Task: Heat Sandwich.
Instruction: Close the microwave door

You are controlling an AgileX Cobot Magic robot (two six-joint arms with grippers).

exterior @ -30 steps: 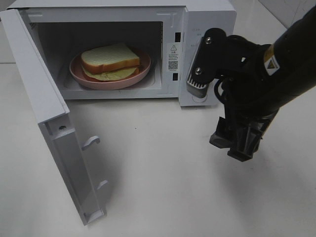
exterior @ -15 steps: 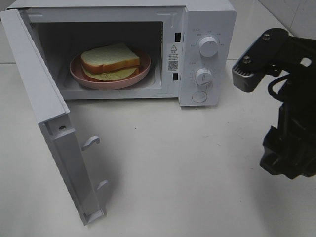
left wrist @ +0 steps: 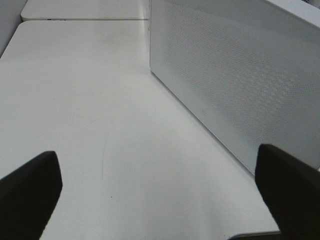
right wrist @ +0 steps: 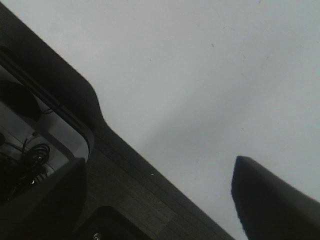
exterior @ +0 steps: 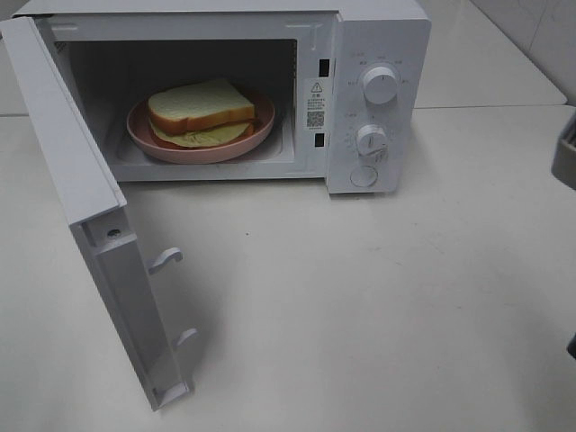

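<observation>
Inside one open microwave (exterior: 389, 31), one sandwich (exterior: 200, 104); one pink plate (exterior: 205, 152)

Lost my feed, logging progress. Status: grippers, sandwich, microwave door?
Left gripper open, empty; right gripper open, empty. Sandwich on pink plate inside microwave. Door stands wide open, not yet shut.
</observation>
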